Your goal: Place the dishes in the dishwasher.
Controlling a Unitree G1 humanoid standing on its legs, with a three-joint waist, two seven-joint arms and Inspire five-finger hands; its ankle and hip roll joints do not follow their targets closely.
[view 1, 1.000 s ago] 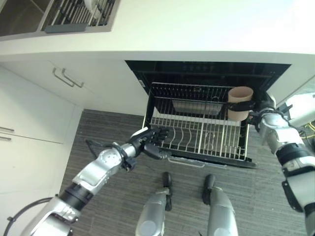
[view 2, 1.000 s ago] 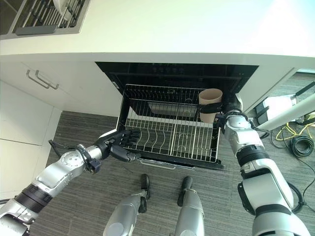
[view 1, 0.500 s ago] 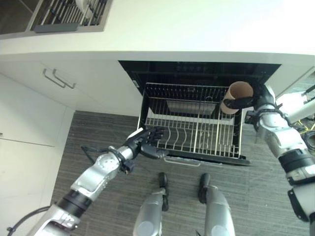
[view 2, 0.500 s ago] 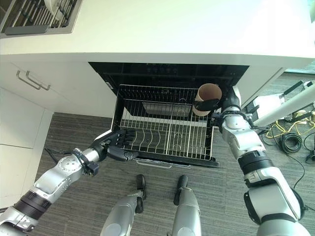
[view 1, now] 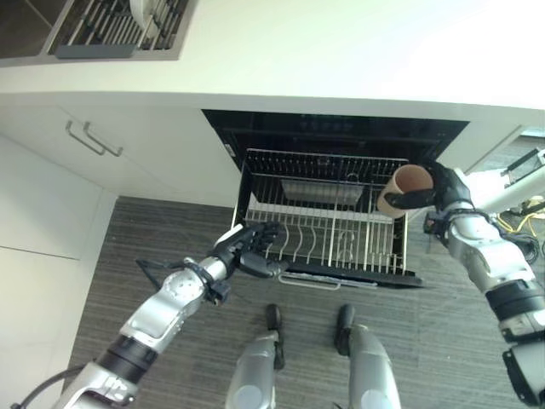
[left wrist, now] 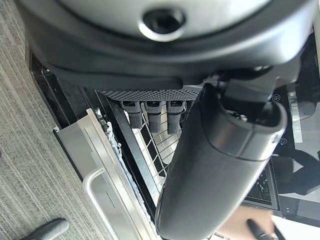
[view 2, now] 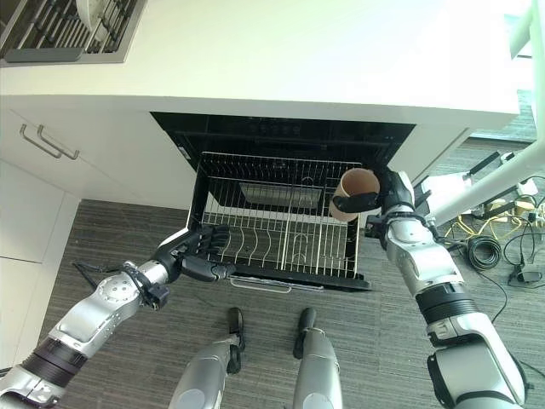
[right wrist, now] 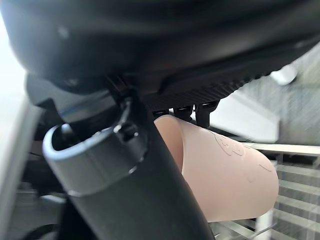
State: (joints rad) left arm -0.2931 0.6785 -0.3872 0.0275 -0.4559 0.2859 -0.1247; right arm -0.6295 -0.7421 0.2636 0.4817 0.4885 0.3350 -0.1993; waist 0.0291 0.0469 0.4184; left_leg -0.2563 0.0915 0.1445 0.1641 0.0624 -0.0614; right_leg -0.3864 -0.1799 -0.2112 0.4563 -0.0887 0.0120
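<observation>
Right of centre, the right robot hand (view 1: 443, 189) grips a tan cup (view 1: 400, 189) over the pulled-out dishwasher rack (view 1: 328, 230). The left robot hand (view 1: 249, 250) is open near the rack's lower-left front edge.

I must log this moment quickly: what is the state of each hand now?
Left hand: open near the front edge of the dishwasher rack.
Right hand: shut on a tan cup, tilted above the rack's right side.

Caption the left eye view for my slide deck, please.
Right hand holds a tan cup over the pulled-out dishwasher rack; left hand is open near its front edge.
</observation>
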